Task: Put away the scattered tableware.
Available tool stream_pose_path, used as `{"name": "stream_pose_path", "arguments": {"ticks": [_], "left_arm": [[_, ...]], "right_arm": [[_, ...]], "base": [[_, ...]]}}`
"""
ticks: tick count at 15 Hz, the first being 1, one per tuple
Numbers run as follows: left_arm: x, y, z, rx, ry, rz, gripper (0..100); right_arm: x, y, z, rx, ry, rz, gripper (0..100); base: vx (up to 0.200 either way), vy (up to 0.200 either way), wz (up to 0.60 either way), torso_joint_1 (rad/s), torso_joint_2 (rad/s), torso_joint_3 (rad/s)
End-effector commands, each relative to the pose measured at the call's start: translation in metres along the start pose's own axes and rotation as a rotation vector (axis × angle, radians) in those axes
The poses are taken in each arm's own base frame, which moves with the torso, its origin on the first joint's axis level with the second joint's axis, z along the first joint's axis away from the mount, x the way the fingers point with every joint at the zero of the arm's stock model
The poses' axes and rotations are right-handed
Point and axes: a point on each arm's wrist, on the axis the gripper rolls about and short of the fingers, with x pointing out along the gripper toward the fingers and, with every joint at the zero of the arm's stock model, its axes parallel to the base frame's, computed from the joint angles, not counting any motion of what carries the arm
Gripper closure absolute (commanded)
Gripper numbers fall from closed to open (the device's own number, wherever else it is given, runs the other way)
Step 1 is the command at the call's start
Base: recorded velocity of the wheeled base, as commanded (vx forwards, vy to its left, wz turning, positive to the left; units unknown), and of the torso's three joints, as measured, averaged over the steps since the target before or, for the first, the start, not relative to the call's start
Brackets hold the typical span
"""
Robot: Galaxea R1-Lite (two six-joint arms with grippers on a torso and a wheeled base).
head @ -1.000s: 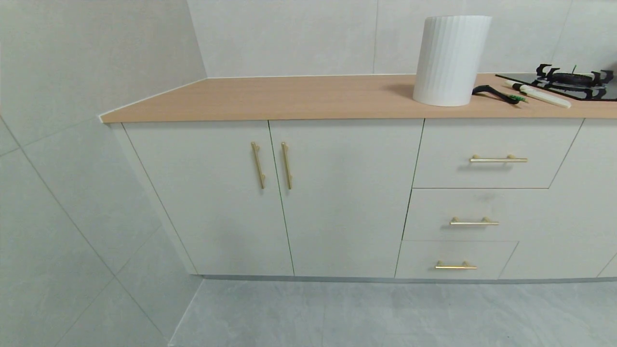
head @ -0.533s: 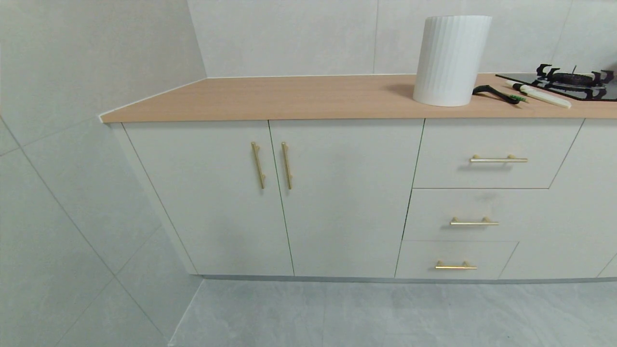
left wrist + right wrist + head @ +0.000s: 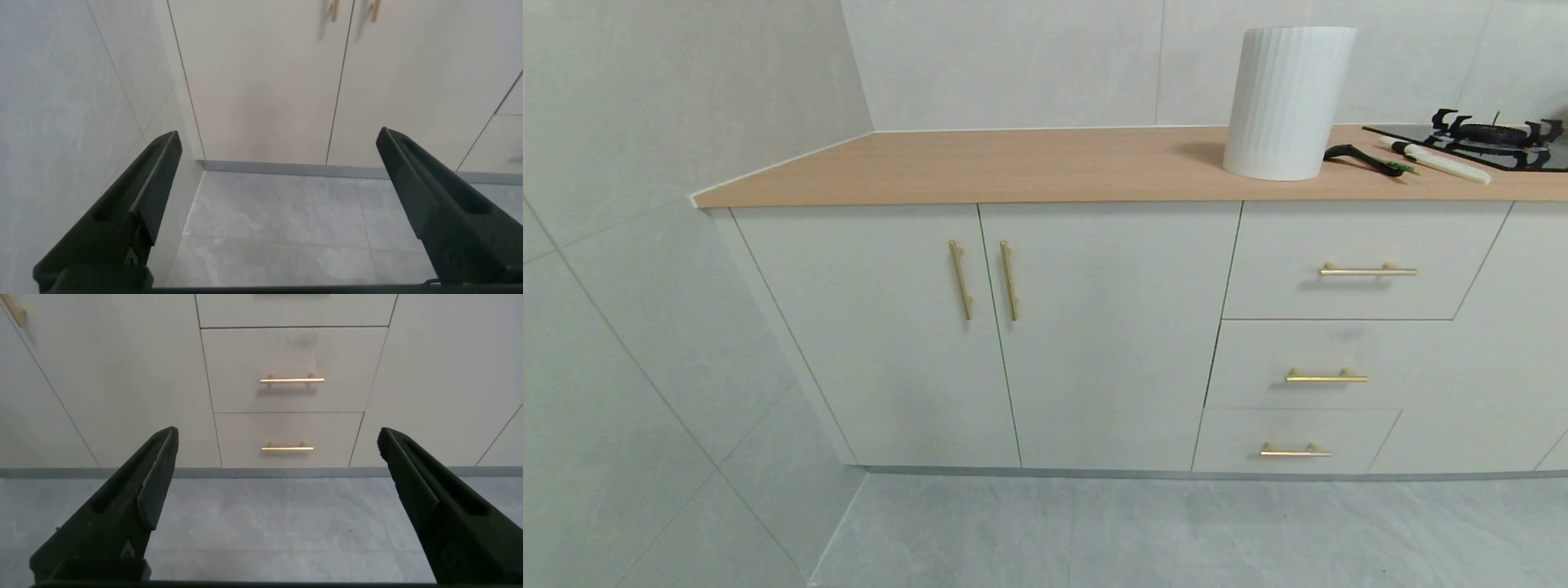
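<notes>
Head view: a wooden countertop (image 3: 1029, 167) runs over pale cabinet doors (image 3: 980, 335) and a stack of three drawers (image 3: 1339, 327), all shut. At about 1 o'clock in this view a tall white ribbed container (image 3: 1286, 102) stands upright on the counter. The scattered tableware lies just beyond it, toward 2 o'clock. A black-handled utensil (image 3: 1364, 157) lies flat beside the container's base. A long white utensil (image 3: 1441, 163) lies aslant along the near edge of the black hob (image 3: 1499, 139). Both rest on the counter, apart from each other.

Left wrist view: the left gripper (image 3: 276, 143) hangs low over the grey floor (image 3: 278, 229) in front of the cabinet doors. Its two dark fingers (image 3: 139, 204) are spread wide, with nothing between them.

Right wrist view: the right gripper (image 3: 276, 437) also hangs above the floor, facing the two lower drawers and their gold handles (image 3: 292, 379). Its fingers (image 3: 135, 498) are parted just as wide and hold nothing.
</notes>
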Motion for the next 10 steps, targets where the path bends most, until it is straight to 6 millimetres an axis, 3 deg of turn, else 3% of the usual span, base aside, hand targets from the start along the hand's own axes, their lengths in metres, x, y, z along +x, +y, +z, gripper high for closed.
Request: {"name": "stream_pose_path", "arguments": {"ticks": [1, 2, 10], "left_arm": [[0.0001, 0.0, 0.0, -0.002, 0.001, 0.0, 0], [0.0001, 0.0, 0.0, 0.0, 0.001, 0.0, 0], [0.0001, 0.0, 0.0, 0.0, 0.001, 0.0, 0]], "right_arm": [[0.0002, 0.0, -0.0001, 0.0, 0.004, 0.0, 0], [0.0001, 0.0, -0.0001, 0.0, 0.003, 0.0, 0], [0.0002, 0.0, -0.0001, 0.0, 0.004, 0.0, 0]], "base": [[0.0, 0.0, 0.0, 0.0, 0.0, 0.0], [0.0, 0.0, 0.0, 0.0, 0.0, 0.0], [0.0, -0.2, 0.0, 0.004, 0.0, -0.001]]}}
